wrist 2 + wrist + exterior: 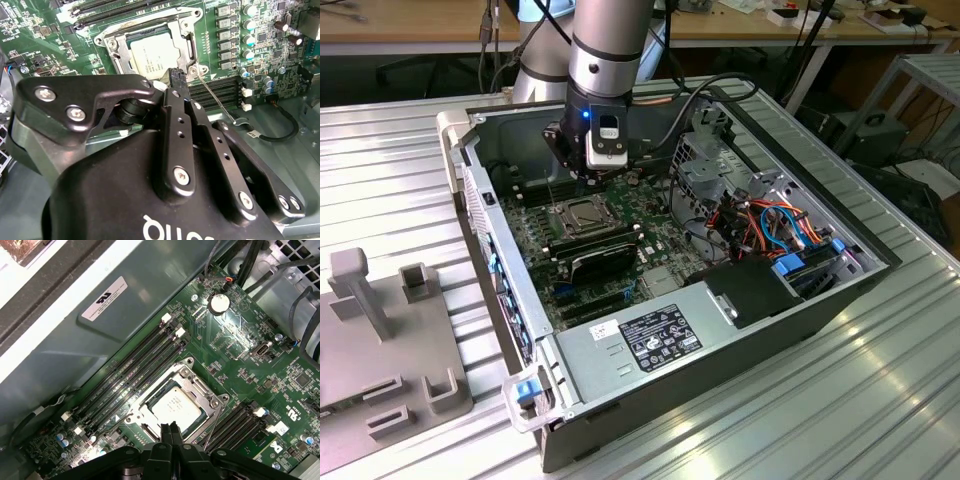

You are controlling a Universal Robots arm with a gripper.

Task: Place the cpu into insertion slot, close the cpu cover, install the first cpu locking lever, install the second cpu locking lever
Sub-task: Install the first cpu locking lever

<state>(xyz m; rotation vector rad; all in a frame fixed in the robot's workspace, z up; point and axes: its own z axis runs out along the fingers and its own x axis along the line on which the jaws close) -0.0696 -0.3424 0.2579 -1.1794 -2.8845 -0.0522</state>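
Pincer [170,428], tips together, above the cpu [176,407]

I see the cpu [176,409], a small square chip with its silver-grey face up, lying flat and squarely seated in the insertion slot [145,33], whose dark edge just peeks out around it on the green board. The cpu cover [186,44], a thin brownish-silver metal frame, is folded down flat over the slot, with the chip's face showing through its large square window. One cpu locking lever [216,100], a thin wire rod with a hooked end, angles away from the cover's corner rather than lying tucked along the frame.
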